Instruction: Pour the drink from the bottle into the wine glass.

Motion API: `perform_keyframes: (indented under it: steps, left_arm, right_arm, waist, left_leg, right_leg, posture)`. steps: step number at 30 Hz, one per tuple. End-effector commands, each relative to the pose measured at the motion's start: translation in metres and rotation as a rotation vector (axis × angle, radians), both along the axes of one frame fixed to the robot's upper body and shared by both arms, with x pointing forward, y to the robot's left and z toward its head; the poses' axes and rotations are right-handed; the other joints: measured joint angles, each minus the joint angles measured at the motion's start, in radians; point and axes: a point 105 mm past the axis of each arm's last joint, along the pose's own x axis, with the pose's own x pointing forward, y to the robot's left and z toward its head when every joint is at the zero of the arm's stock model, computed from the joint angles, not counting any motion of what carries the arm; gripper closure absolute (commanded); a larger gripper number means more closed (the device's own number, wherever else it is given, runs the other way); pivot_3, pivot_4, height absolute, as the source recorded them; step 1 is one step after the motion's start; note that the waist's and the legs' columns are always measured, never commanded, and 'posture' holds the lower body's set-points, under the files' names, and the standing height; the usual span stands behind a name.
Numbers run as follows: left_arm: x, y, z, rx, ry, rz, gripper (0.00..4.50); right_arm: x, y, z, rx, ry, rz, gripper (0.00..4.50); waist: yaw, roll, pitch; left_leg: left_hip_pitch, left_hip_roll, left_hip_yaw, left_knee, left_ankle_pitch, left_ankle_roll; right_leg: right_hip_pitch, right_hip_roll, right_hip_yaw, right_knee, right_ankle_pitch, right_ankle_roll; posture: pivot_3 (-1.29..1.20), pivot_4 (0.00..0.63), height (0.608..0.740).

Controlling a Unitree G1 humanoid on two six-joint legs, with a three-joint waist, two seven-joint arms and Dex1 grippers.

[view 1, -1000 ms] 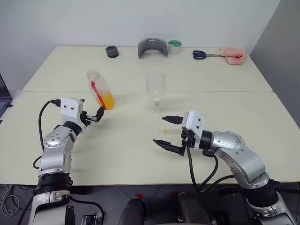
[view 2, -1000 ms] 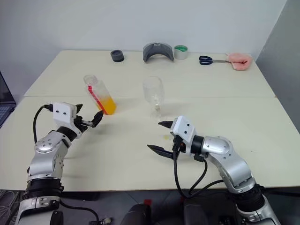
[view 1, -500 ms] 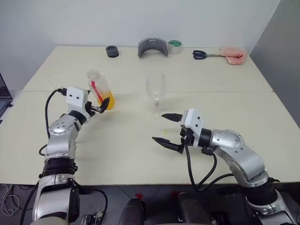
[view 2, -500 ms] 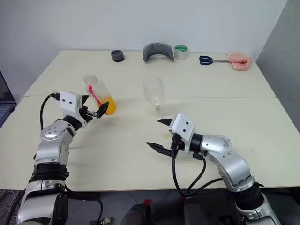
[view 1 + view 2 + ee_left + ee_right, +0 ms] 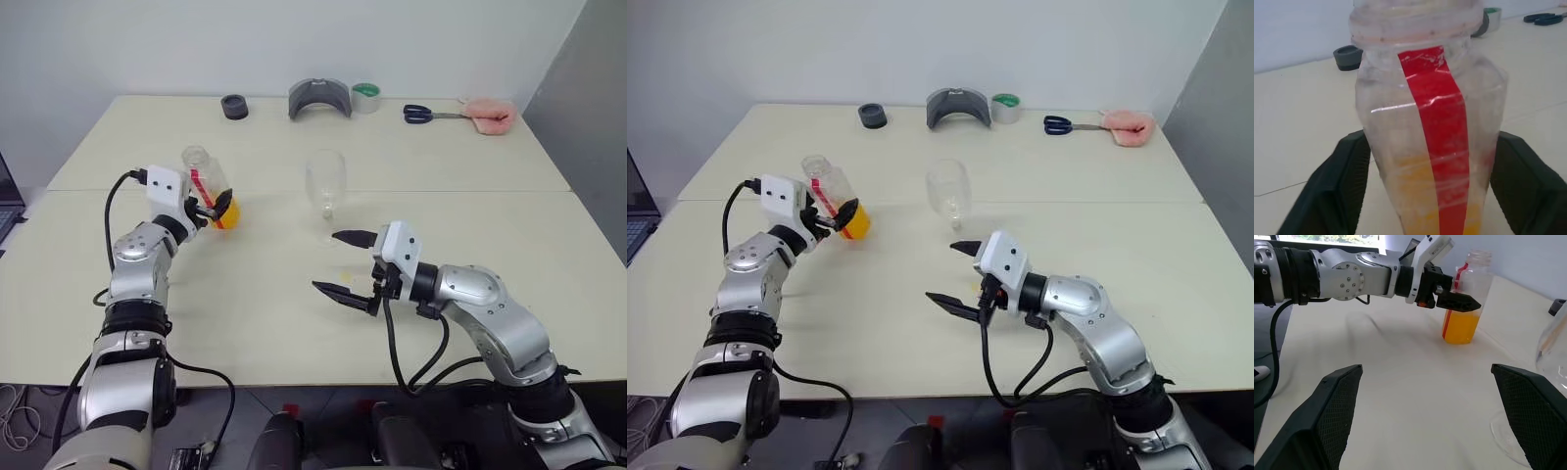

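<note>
The bottle (image 5: pixel 200 172), clear with a red stripe and an uncapped neck, stands on the left of the table. The orange drink (image 5: pixel 228 212) fills its lower part. My left gripper (image 5: pixel 212 210) reaches level around the bottle's lower body. In the left wrist view both black fingers (image 5: pixel 1337 188) are closing in on the sides of the bottle (image 5: pixel 1425 122). The empty wine glass (image 5: pixel 325 180) stands upright mid-table, to the right of the bottle. My right gripper (image 5: pixel 325 260) hovers open in front of the glass, pointing left, with nothing between its fingers.
Along the table's far edge lie a black ring (image 5: pixel 234 107), a grey curved piece (image 5: pixel 319 98), a tape roll (image 5: pixel 365 97), scissors (image 5: pixel 427 115) and a pink object (image 5: pixel 488 114). A small yellow spot (image 5: pixel 345 275) marks the table near my right gripper.
My left gripper has moved forward to the bottle and its fingers have come in around the lower body. The right gripper has stayed where it was, open.
</note>
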Motion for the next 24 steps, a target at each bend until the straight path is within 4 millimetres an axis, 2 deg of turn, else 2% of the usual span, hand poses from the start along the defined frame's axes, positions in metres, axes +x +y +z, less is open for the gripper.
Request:
perform_keyframes:
  steps: [1, 4, 8, 12, 18, 22, 24]
  left_arm:
    - [0.003, 0.000, 0.014, 0.020, -0.048, -0.006, 2.07]
    - [0.005, 0.000, 0.013, 0.004, -0.044, -0.003, 2.67]
    - [0.006, -0.003, 0.014, -0.011, -0.052, -0.009, 2.68]
    - [0.006, -0.022, 0.029, 0.019, -0.101, -0.072, 2.68]
    - [0.003, -0.065, 0.068, 0.227, -0.241, -0.177, 2.68]
    - [0.002, -0.089, 0.088, 0.395, -0.335, -0.218, 2.68]
    - [0.000, -0.100, 0.095, 0.546, -0.405, -0.240, 2.68]
  right_arm:
    - [-0.002, 0.003, 0.012, 0.027, -0.061, 0.008, 0.00]
    - [-0.001, 0.003, 0.014, 0.036, -0.068, 0.000, 0.00]
    - [0.001, 0.001, 0.018, 0.053, -0.080, -0.022, 0.00]
    - [0.005, -0.006, 0.027, 0.092, -0.097, -0.071, 0.00]
    - [0.016, -0.022, 0.047, 0.170, -0.134, -0.179, 0.00]
    - [0.023, -0.025, 0.052, 0.191, -0.150, -0.228, 0.00]
    - [0.027, -0.027, 0.053, 0.197, -0.152, -0.253, 0.00]
  waist:
    - [0.000, 0.000, 0.000]
    - [-0.001, 0.000, 0.000]
    - [-0.002, 0.000, 0.000]
    - [-0.002, 0.000, 0.000]
    - [0.002, -0.001, 0.000]
    - [0.004, -0.001, 0.000]
    - [0.002, -0.001, 0.000]
  left_leg:
    - [0.000, 0.000, 0.000, 0.000, 0.000, 0.000]
    - [0.000, 0.000, 0.000, 0.000, 0.000, 0.000]
    - [0.000, 0.000, 0.000, 0.000, 0.000, 0.000]
    - [0.000, 0.000, -0.001, 0.001, 0.000, 0.000]
    - [-0.005, -0.001, -0.002, 0.003, 0.002, -0.004]
    - [-0.005, -0.001, -0.002, 0.003, 0.002, -0.004]
    - [-0.005, -0.001, -0.002, 0.003, 0.002, -0.004]
  right_leg:
    - [0.000, 0.000, 0.000, 0.000, 0.000, 0.000]
    - [0.000, 0.000, 0.000, 0.000, 0.000, 0.000]
    - [0.000, 0.000, 0.000, 0.001, 0.000, 0.000]
    - [0.000, 0.000, 0.000, 0.001, 0.000, 0.000]
    - [-0.002, 0.000, -0.002, 0.001, 0.000, 0.000]
    - [-0.002, 0.000, -0.002, 0.001, 0.000, 0.000]
    - [-0.002, 0.000, -0.001, 0.001, 0.000, 0.000]
  posture:
    - [0.00, 0.150, 0.740]
    - [0.00, 0.150, 0.740]
    - [0.00, 0.150, 0.740]
    - [0.00, 0.150, 0.740]
    - [0.00, 0.150, 0.740]
    - [0.00, 0.150, 0.740]
    - [0.00, 0.150, 0.740]
